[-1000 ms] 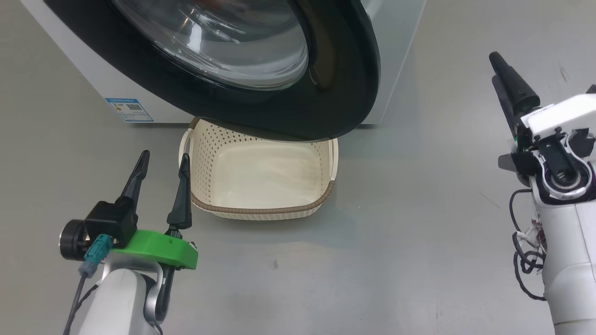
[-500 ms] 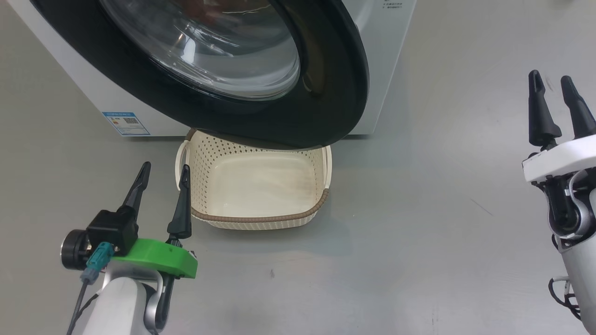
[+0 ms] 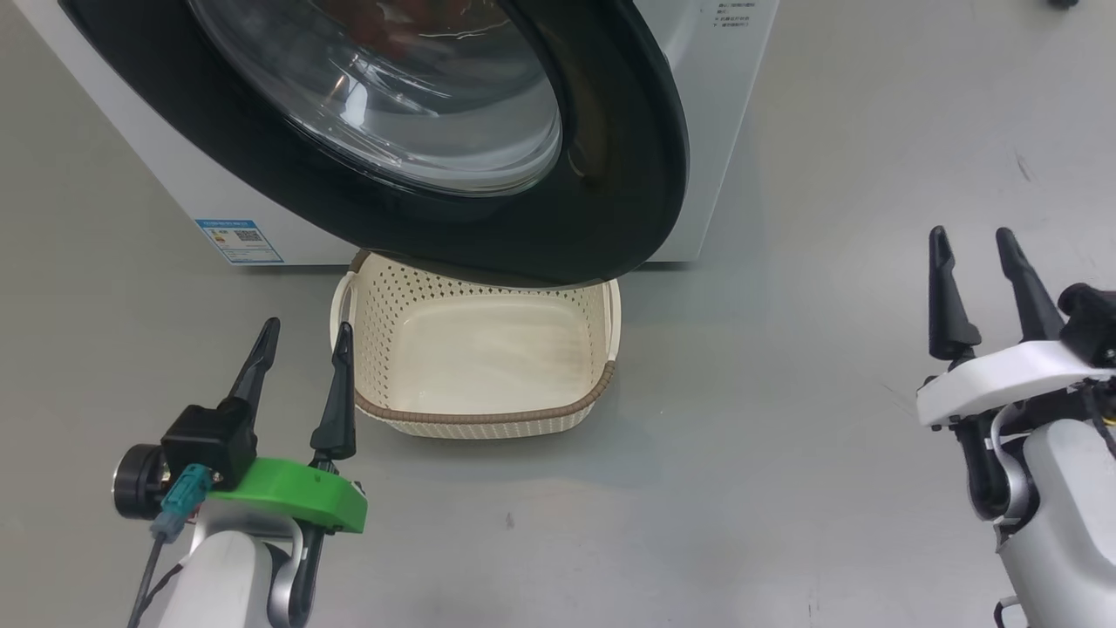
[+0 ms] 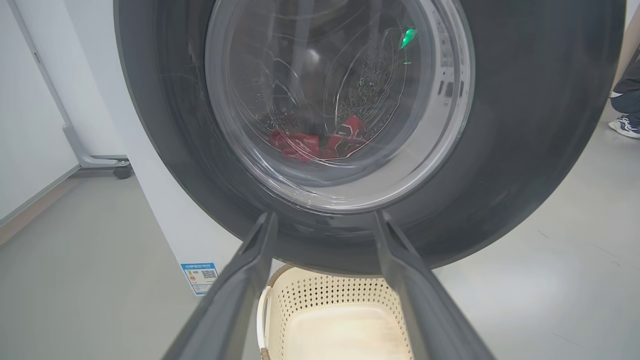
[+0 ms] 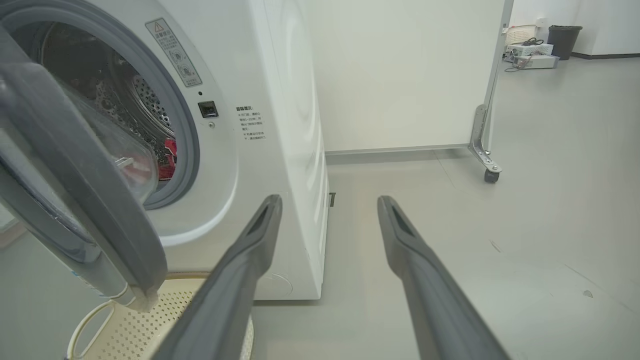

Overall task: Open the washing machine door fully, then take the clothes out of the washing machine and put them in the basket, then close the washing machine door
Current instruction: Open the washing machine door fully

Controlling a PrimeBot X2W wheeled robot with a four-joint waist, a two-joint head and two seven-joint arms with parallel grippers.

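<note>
The washing machine (image 3: 728,131) is a white box, and its door (image 3: 610,174), a black ring around a glass bowl, stands partly swung out over the cream basket (image 3: 488,416) on the floor. Red clothes (image 4: 310,142) lie in the drum behind the door (image 4: 525,150) glass, and a bit of the clothes (image 5: 170,150) also shows through the gap beside the door (image 5: 85,180). My left gripper (image 3: 307,325) is open just left of the basket, holding nothing. My right gripper (image 3: 970,234) is open over bare floor, far right of the machine. The basket is empty.
A blue label (image 3: 240,242) marks the machine's lower left corner. A white wheeled partition (image 5: 492,175) stands behind the machine's right side, with boxes and a bin (image 5: 562,40) beyond. A person's shoe (image 4: 625,125) is on the floor at the right. Grey floor lies around the basket.
My right arm has come down and back toward me, turning so both fingers point forward. The head camera has shifted a little. The left gripper, door and basket have stayed in place.
</note>
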